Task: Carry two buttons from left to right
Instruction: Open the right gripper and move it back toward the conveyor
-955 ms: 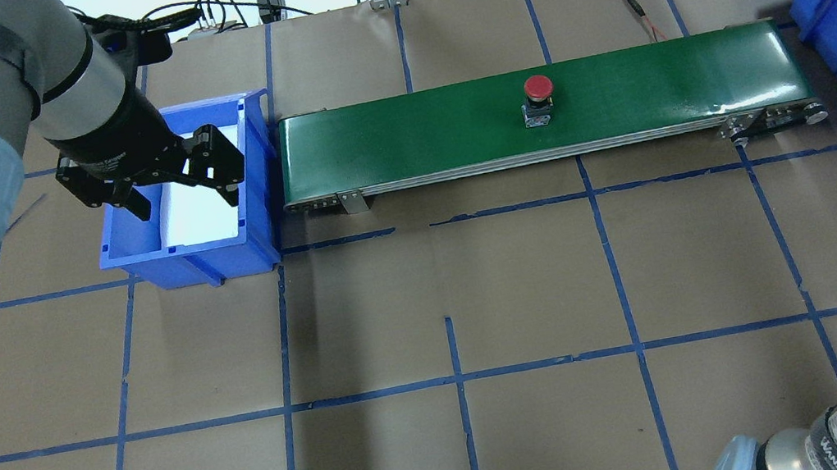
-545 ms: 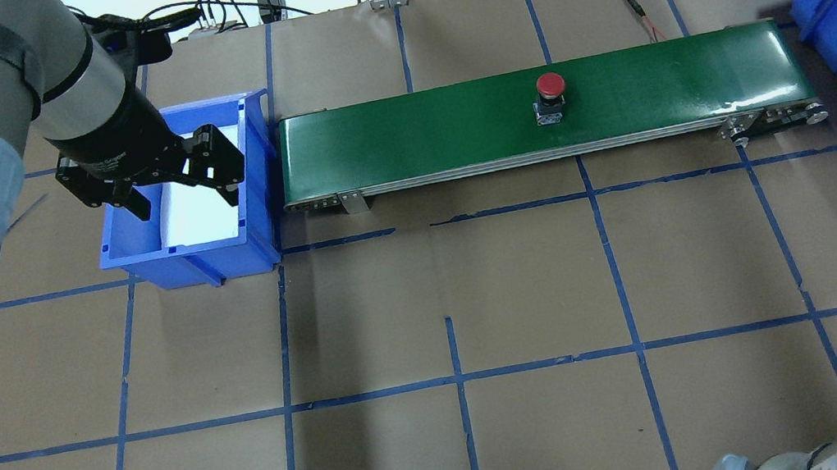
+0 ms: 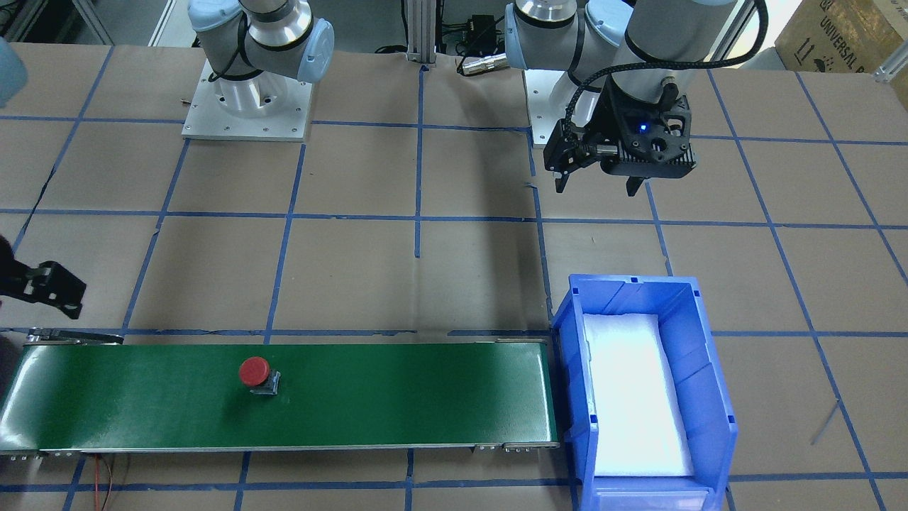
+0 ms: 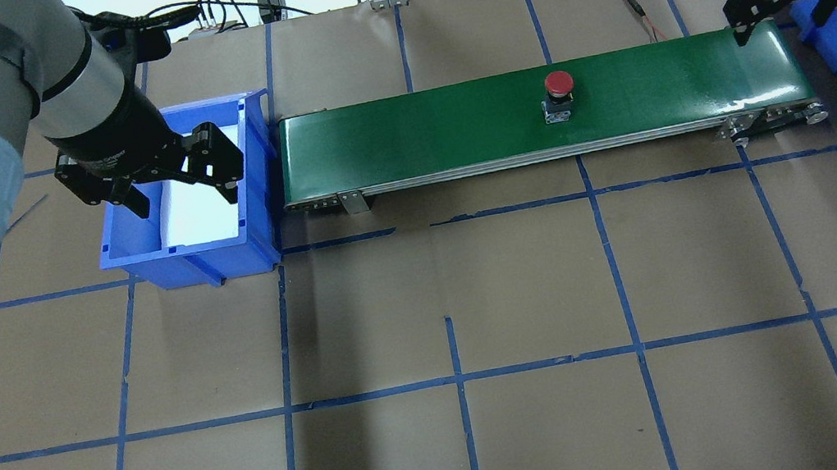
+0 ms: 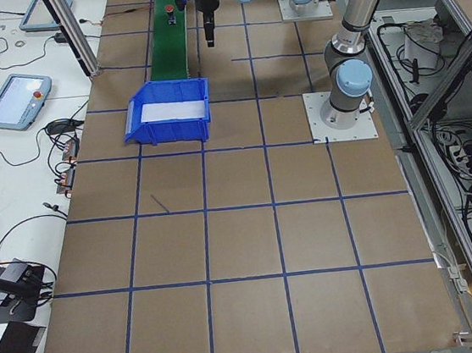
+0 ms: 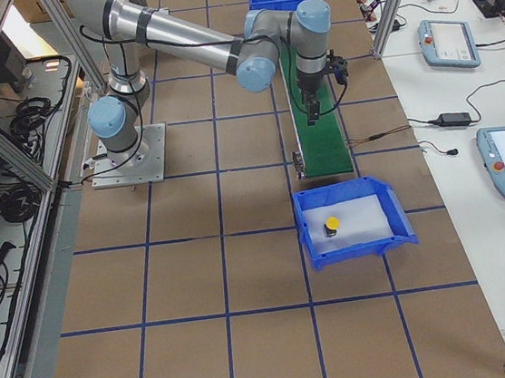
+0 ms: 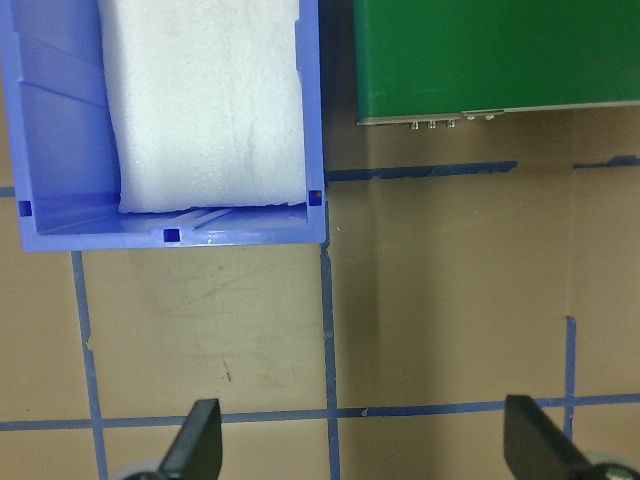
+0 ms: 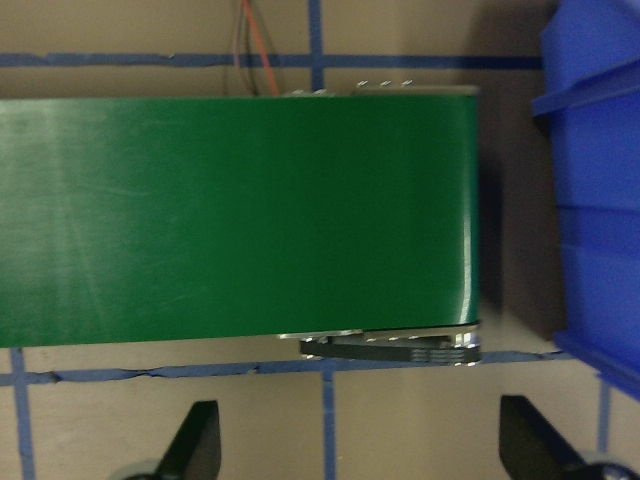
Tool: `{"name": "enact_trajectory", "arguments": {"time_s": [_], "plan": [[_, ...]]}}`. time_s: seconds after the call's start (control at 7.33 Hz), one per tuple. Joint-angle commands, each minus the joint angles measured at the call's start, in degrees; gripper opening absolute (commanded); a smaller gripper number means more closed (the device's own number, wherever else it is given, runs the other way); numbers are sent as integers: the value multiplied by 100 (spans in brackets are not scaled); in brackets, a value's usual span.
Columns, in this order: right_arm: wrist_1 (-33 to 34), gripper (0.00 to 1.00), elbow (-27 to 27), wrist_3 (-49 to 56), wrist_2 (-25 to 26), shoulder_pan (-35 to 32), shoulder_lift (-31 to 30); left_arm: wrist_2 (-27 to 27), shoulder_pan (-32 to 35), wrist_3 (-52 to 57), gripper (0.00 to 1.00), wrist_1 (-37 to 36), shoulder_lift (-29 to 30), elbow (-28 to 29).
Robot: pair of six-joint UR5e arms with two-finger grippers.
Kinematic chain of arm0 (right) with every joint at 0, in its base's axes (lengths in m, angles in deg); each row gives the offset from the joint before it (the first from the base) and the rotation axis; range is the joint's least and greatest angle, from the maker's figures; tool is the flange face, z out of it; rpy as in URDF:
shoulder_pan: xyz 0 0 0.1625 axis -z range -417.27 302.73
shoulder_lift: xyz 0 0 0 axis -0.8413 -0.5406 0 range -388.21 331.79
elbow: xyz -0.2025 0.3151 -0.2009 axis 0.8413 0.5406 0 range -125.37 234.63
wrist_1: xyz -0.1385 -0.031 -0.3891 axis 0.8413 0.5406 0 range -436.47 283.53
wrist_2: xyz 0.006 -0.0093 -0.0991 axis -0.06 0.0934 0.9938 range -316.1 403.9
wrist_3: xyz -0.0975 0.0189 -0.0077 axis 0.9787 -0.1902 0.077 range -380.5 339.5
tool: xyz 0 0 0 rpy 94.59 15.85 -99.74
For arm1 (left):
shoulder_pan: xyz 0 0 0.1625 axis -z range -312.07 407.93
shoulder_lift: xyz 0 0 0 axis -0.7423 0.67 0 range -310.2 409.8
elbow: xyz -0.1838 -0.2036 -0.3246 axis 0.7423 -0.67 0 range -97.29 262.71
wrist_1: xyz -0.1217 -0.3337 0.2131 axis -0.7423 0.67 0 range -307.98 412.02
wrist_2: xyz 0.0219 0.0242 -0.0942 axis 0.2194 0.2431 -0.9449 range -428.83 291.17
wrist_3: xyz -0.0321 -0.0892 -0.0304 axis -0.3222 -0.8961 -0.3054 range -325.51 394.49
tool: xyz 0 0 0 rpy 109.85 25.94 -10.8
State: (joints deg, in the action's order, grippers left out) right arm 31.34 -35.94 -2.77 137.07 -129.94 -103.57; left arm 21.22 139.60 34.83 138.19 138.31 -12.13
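Covering the flat table (image 4: pixel 526 285) is smooth brown paper, divided into squares by blue tape lines. A long, glossy green conveyor belt (image 4: pixel 452 126) on a metal frame lies across the far side. At its left end stands a rigid blue plastic bin (image 4: pixel 261 209), rectangular and lined with a white foam pad (image 4: pixel 195 210). A second blue plastic bin (image 6: pixel 313 237), also foam-lined, sits at the belt's right end. The black two-finger left gripper (image 4: pixel 185 197) hangs above the robot-side end of the left-hand bin with its fingers spread wide, holding nothing and touching nothing. The black two-finger right gripper (image 8: pixel 362 440) hovers over the right end of the belt, just beside the second bin, fingers likewise wide apart and empty. A red mushroom-capped push-button (image 4: pixel 558 94) stands upright on its dark grey base, on the belt right of the middle. A yellow-capped push-button (image 6: pixel 331 225) rests on the foam inside the second bin.
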Motion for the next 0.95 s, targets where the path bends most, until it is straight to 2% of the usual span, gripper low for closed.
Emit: {"name": "enact_trajectory", "arguments": {"time_s": [0.0, 0.14, 0.27, 0.55, 0.82], "plan": [[-15, 100, -434, -112, -88, -292, -94, -5, 0, -8, 100, -12, 0, 1], [29, 100, -505, -104, -959, -292, -76, -5, 0, 0, 100, -12, 0, 1], [46, 100, -557, -60, -1472, -284, -41, 4, 0, 9, 100, -12, 0, 1], [221, 100, -671, -42, -733, -284, -23, 4, 0, 9, 100, -21, 0, 1], [477, 100, -795, -85, -660, -284, 3, 4, -9, 18, 100, -21, -9, 9]]}}
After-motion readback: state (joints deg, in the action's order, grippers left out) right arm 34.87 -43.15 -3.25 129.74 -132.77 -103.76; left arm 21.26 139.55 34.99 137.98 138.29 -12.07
